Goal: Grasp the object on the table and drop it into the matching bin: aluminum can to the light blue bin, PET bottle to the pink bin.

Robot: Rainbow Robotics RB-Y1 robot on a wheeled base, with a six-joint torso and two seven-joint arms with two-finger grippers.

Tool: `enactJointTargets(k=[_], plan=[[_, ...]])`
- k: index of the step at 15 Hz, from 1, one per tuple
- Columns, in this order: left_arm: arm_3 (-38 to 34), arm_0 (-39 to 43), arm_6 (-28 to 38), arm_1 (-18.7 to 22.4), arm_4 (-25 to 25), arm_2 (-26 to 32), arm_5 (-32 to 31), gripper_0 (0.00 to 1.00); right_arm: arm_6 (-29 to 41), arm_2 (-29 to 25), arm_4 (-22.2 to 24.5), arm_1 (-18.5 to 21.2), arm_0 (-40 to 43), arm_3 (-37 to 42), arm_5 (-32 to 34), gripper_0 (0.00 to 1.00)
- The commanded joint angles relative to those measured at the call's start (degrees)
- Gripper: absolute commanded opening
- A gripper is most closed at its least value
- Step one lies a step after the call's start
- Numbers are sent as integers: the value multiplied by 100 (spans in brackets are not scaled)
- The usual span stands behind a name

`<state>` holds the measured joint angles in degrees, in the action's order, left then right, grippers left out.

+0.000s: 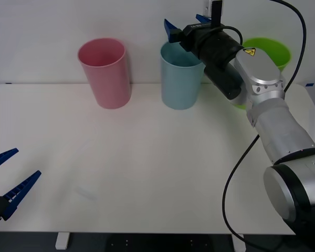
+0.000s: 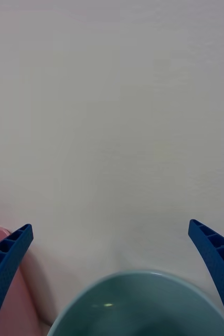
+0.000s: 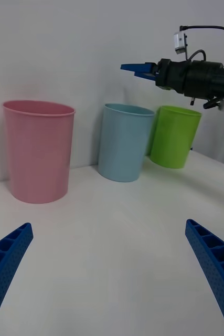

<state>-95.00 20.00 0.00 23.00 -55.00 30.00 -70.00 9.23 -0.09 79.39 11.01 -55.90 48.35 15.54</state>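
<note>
Right pincer (image 1: 185, 26) spread wide above the light blue bin (image 1: 181, 79).

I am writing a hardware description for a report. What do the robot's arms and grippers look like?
The right arm has rounded silver-grey segments, one bearing a yellow triangular warning sticker, then a black cylindrical wrist. A black cable loops alongside it. The right gripper and left gripper each have two blue, ribbed, tapering fingers. A small camera module sits on the right wrist.
</note>
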Motion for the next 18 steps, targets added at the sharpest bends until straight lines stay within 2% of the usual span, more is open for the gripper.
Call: enactJointTargets(k=[1, 4, 8, 11, 15, 18], plan=[[0, 0, 0, 0, 0, 0, 0, 100, -18, 1, -37, 33, 9, 8, 125, 100], [0, 0, 0, 0, 0, 0, 0, 100, -18, 1, -160, 130, 26, 25, 380, 100], [0, 0, 0, 0, 0, 0, 0, 100, -62, 1, -441, 525, 290, 245, 1285, 100], [0, 0, 0, 0, 0, 0, 0, 100, -9, 88, -556, 780, 967, 1142, 1496, 100], [0, 0, 0, 0, 0, 0, 0, 100, -45, 572, -1206, 1439, 1907, 2249, 1584, 100], [0, 0, 0, 0, 0, 0, 0, 100, -132, 572, -1435, 1808, 2557, 2829, 1918, 100]])
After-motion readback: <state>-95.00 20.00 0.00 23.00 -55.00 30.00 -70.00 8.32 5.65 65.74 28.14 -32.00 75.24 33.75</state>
